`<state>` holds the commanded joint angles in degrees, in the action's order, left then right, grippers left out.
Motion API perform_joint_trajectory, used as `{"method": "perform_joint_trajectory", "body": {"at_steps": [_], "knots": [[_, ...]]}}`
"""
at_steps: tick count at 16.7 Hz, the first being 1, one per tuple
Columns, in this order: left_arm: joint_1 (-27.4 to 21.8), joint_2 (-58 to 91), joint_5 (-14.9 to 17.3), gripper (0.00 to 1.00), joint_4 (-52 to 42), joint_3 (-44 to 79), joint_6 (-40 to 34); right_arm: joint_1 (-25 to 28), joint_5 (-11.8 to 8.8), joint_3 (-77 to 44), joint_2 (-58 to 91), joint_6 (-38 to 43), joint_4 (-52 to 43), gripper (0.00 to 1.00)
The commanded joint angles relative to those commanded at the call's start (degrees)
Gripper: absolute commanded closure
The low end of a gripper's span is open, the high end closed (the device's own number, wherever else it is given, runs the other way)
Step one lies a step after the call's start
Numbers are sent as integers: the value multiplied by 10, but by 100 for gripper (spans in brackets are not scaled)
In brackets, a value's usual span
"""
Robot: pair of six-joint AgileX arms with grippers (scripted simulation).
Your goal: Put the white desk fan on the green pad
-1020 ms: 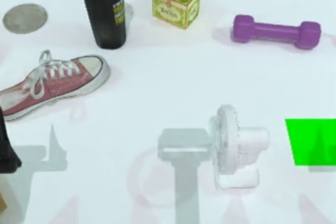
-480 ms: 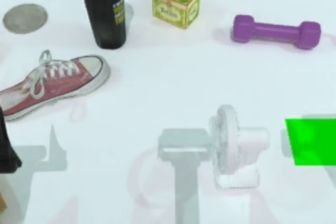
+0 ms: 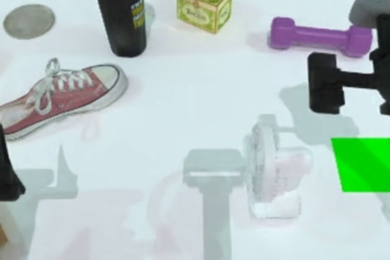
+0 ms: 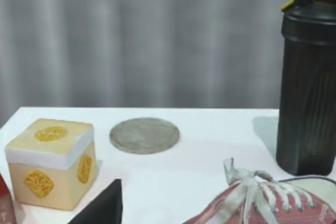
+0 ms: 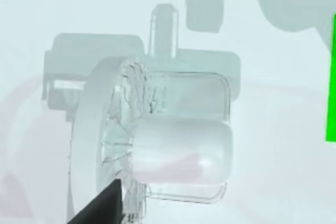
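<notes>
A white tabletop [image 3: 183, 101] carries scattered objects before a grey curtain. The small all-white desk fan [image 3: 273, 172], with thin round grille disc, stubby cylindrical motor housing and blocky base, sits at about five o'clock from the table's centre, just left of the flat neon-green square pad [image 3: 362, 164] and apart from it. The right gripper [image 3: 326, 83] hovers at the fan's one o'clock, below the purple dumbbell [image 3: 321, 36]; I cannot tell its finger spread. The left gripper [image 3: 7, 175] rests parked at nine o'clock, opening unclear.
</notes>
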<state>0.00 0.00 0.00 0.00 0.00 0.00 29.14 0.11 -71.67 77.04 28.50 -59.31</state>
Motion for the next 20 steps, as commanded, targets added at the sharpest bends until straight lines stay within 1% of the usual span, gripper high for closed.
{"method": "perform_joint_trajectory", "body": {"at_steps": [5,9,16,20], "knots": [[0,0,0,0,0,0,0,81,-1,-214,225,81,-161,0],[0,0,0,0,0,0,0,117,-1,-305,320,115,-228,0],[0,0,0,0,0,0,0,118,-1,-313,330,118,-234,0],[0,0,0,0,0,0,0,120,-1,-259,329,118,-182,0]]}}
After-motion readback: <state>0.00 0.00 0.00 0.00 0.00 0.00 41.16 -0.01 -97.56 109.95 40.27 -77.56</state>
